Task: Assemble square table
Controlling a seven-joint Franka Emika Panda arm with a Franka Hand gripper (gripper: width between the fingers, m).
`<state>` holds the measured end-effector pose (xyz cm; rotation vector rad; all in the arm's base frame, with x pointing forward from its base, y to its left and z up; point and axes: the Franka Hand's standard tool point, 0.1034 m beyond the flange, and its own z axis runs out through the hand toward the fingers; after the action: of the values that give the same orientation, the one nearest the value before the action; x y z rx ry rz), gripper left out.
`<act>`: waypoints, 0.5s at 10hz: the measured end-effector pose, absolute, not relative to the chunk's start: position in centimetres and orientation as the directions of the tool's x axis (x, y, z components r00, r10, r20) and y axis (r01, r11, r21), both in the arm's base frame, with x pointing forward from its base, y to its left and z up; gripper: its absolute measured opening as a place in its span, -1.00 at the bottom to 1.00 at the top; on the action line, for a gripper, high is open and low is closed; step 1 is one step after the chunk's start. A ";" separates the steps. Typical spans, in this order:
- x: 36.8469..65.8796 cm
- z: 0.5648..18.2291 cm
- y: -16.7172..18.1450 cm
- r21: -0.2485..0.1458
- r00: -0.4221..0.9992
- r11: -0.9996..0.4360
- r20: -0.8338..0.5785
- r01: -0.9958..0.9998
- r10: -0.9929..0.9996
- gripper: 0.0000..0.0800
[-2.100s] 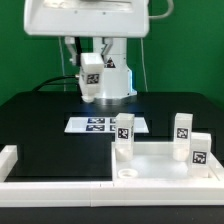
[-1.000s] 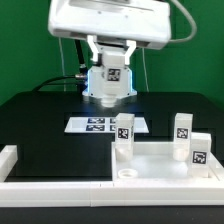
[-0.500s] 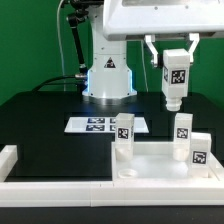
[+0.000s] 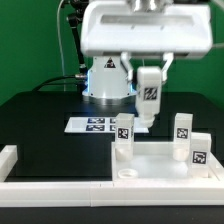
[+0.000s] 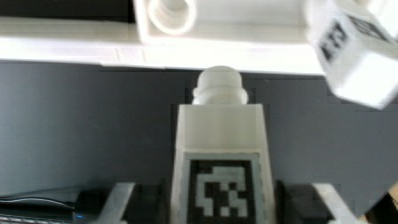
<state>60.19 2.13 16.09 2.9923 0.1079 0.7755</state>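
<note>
currently the hand is clamped on one leg, held upright, peg down, for screwing in. it hangs above the desk, at twelve o'clock from the tabletop, which carries three legs.

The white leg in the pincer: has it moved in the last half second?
Yes. The held leg has moved toward the exterior view's left and lower, judged against the tabletop, and hangs near its back-left leg.

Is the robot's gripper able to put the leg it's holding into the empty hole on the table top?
Probably yes. The gripper holds a leg above the table top. The empty corner hole looks uncovered from above, though another leg stands close by.
</note>
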 end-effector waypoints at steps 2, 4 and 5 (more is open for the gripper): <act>59.6 14.7 -0.1 0.074 0.866 -0.997 0.496 0.031 0.064 -0.28; 59.3 13.5 -1.0 0.071 0.866 -0.997 0.499 0.010 0.044 -0.28; 59.2 12.5 -1.2 0.070 0.869 -0.998 0.494 0.003 0.037 -0.28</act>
<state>59.19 -1.16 12.50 2.9714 0.0316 0.7872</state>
